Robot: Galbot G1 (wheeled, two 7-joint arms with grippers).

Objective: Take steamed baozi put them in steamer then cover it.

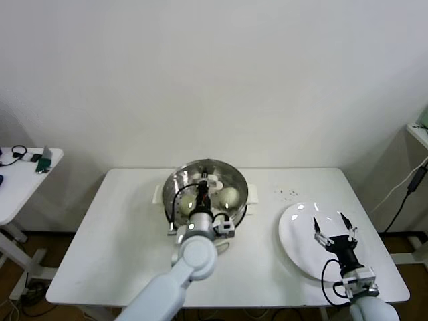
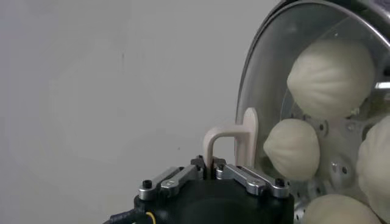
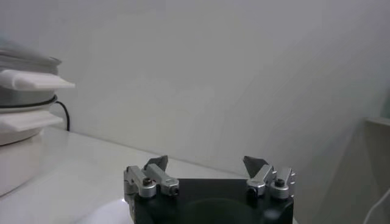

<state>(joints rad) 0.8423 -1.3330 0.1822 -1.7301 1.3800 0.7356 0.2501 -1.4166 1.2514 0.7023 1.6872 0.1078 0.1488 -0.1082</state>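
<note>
Left pincer [image 2: 213,173] clamped on white handle [image 2: 234,143] of glass lid [image 2: 268,73], lid resting over steamer [image 1: 175,184] at table [image 1: 120,234] centre. Steamed baozi [image 2: 332,76] inside steamer, seen through glass, at least four in left wrist view. Right pincer [image 1: 336,231] spread wide, gripping nothing, hovering over bare white plate [image 1: 297,237] on table's right part.

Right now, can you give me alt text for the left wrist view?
The left gripper is shut on the white handle of the clear glass lid, which is over the steamer. Through the glass, four cream-white steamed baozi sit on the perforated steel bottom, against a plain pale wall.
</note>
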